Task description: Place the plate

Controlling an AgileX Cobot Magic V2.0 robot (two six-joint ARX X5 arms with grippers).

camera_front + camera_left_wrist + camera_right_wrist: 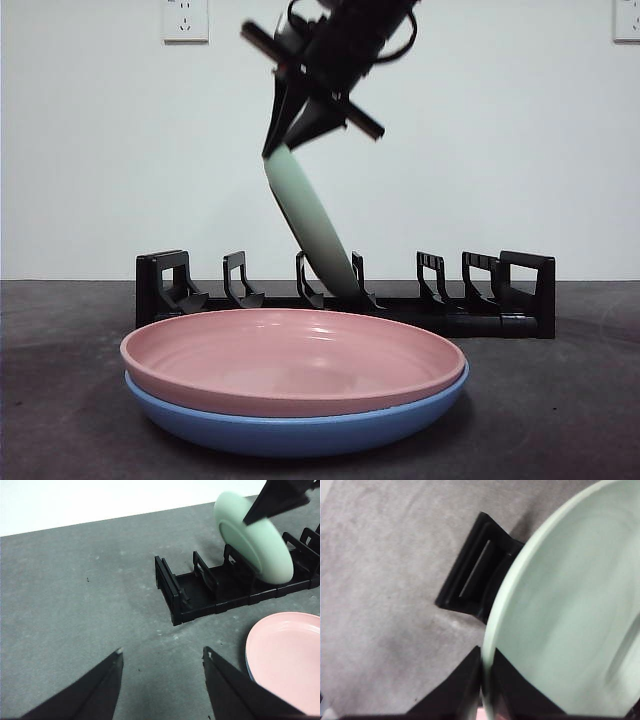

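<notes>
Right gripper (283, 140) is clamped on the top rim of the green plate (312, 225), jaws pinching the edge from both faces; the right wrist view confirms the rim sandwiched between them. Plate hangs on edge, tilted, lower rim down among the dividers of the black rack (480, 305) near its middle. Whether it is fully bottomed in a slot can't be told from the front view; the left wrist view suggests it's in or just above one.

Left gripper (162, 655) hangs over bare table (75, 590) short of the rack's end, jaws part open, holding nothing. Waiting.

Judgement on the step: lifting the plate out of the rack. To do it well:
- Bring the plate closer to upright so the lower rim slides out between two dividers rather than catching on one.
- Lift until the rim clears the rack before moving away.
- Keep the jaws shut and lift straight up, so the plate clears the dividers instead of tipping.
- Risk: release at this tilt and it could fall sideways along the rack.

Pink plate (290, 360) sits nested on the blue plate (300, 430) in front of the rack, untouched.

Writing: none readable. Wall sockets (186, 20) carry no legible marks; no brand seen on rack or plates.
</notes>
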